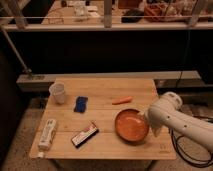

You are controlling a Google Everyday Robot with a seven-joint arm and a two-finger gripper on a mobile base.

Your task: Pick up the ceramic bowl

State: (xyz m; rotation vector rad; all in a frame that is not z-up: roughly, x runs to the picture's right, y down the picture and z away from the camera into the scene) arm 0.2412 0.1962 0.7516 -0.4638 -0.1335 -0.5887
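Note:
The ceramic bowl [131,125] is a wide, shallow, glossy orange-red bowl. It rests on the wooden table [107,147], right of centre and near the front edge. My white arm [175,117] comes in from the right. The gripper [149,122] is at the bowl's right rim, low over the table. The arm's housing hides the gripper's end and the rim part beneath it.
A small white cup [58,92] stands at the table's back left. A blue sponge-like object [80,103], an orange carrot [122,100], a white box [47,134] and a dark snack bar [84,135] lie on the table. A pale railing and counter run behind it.

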